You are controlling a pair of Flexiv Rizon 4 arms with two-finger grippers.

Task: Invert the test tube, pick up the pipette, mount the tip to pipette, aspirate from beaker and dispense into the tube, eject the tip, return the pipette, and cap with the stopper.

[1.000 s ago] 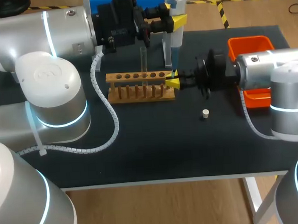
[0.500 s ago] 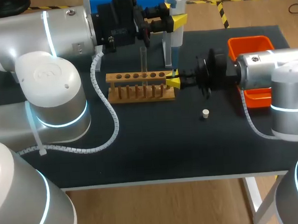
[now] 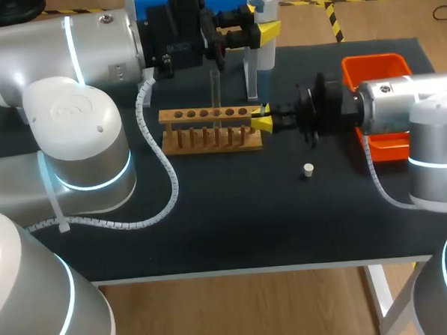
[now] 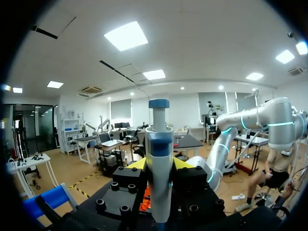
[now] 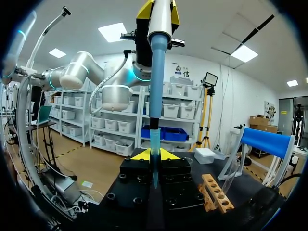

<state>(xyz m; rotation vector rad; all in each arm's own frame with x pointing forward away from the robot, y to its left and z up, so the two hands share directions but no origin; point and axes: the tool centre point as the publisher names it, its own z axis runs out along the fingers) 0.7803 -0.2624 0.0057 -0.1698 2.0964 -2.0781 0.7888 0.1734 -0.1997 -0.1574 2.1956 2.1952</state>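
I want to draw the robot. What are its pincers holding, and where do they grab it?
Left pincer grips the pipette around its upper body. Right pincer pinches the tip about midway along it.

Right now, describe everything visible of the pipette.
The pipette looks plastic: a pale body with a blue plunger cap on top and a long blue shaft below. It stands upright above the table, near one end of the wooden rack. The left end effector is shut on its body from two sides. Its lower end meets a slim tip that the right end effector grips. Whether the tip is fully seated cannot be told.
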